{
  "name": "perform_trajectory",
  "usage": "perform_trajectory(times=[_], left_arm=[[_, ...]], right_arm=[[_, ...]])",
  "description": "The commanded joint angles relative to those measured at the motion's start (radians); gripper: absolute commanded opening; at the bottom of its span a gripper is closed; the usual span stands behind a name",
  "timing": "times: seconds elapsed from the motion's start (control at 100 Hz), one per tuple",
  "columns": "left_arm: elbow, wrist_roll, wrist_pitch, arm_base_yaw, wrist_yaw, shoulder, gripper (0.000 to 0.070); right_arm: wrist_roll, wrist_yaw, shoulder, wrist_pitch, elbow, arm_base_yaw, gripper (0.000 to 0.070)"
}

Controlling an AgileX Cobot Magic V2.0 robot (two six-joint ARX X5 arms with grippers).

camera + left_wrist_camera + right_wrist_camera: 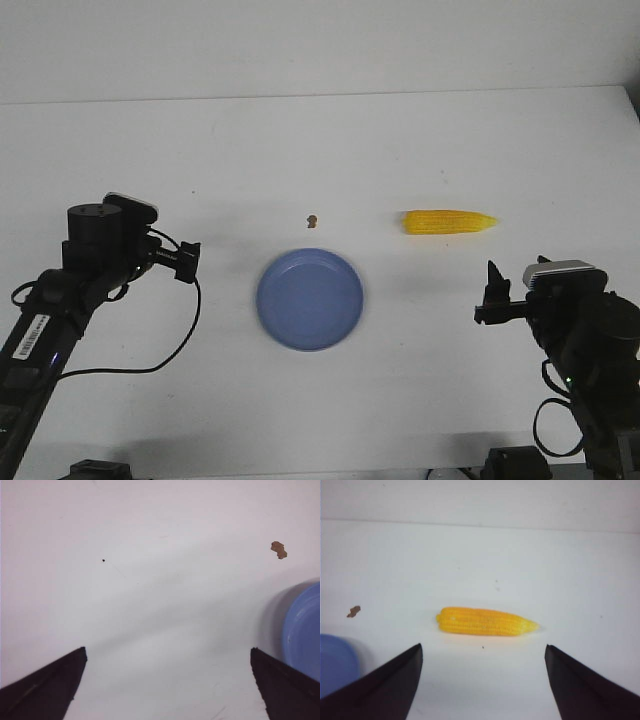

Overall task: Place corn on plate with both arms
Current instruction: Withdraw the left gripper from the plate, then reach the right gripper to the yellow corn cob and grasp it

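The yellow corn (449, 222) lies flat on the white table, right of centre, its pointed end toward the right. The right wrist view shows the corn (486, 621) a short way beyond the tips. The periwinkle-blue plate (310, 299) sits at the middle of the table with nothing on it; its rim shows in the left wrist view (302, 630) and the right wrist view (337, 662). My left gripper (187, 262) hovers left of the plate, open and holding nothing. My right gripper (492, 295) stands open, nearer the front edge than the corn, also holding nothing.
A tiny brown speck (312, 219) lies on the table just behind the plate, also seen as a brown speck (279, 550) from the left wrist and a brown speck (353, 611) from the right wrist. Loose black cable (180, 330) hangs from the left arm.
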Motion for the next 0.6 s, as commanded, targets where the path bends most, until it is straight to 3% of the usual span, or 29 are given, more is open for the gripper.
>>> perform_trajectory(times=[0.0, 0.43, 0.59], left_arm=[[0.015, 0.011, 0.002, 0.0, -0.003, 0.009, 0.07], [0.015, 0.0, 0.009, 0.0, -0.001, 0.009, 0.07], [0.015, -0.011, 0.008, 0.0, -0.001, 0.009, 0.07]], right_arm=[[-0.029, -0.003, 0.022, 0.024, 0.017, 0.001, 0.0515], [-0.395, -0.047, 0.574, -0.115, 0.271, 0.032, 0.0515], [-0.474, -0.057, 0.788, -0.12, 0.383, 0.042, 0.0516]])
